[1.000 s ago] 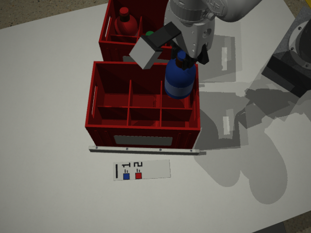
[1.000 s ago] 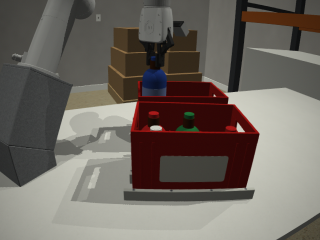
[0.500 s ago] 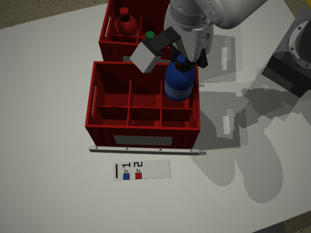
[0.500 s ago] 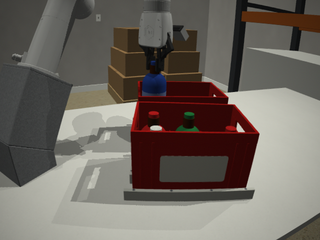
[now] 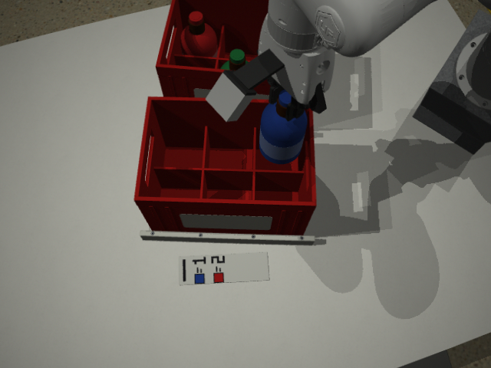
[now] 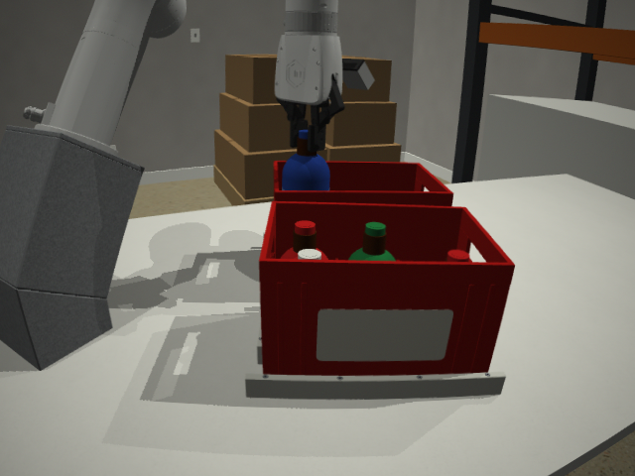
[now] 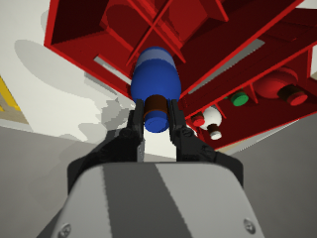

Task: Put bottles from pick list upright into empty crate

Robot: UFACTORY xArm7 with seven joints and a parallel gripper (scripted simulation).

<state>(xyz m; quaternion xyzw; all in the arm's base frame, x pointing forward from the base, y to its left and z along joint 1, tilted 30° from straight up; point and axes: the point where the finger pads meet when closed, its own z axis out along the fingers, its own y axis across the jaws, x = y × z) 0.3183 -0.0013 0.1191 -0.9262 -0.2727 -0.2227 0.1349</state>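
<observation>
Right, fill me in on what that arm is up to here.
The gripper is shut on the neck of the blue bottle, holding it upright, partly lowered into a corner compartment of the near crate in the top view. The pick list orders one blue and two red. No red bottle is in that crate; red ones stand in the other crate.

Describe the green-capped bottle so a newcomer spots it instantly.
Find the red crate holding several bottles. Inside, the green-capped bottle stands upright. Its cap is green; its neighbours' caps are red or white.
</observation>
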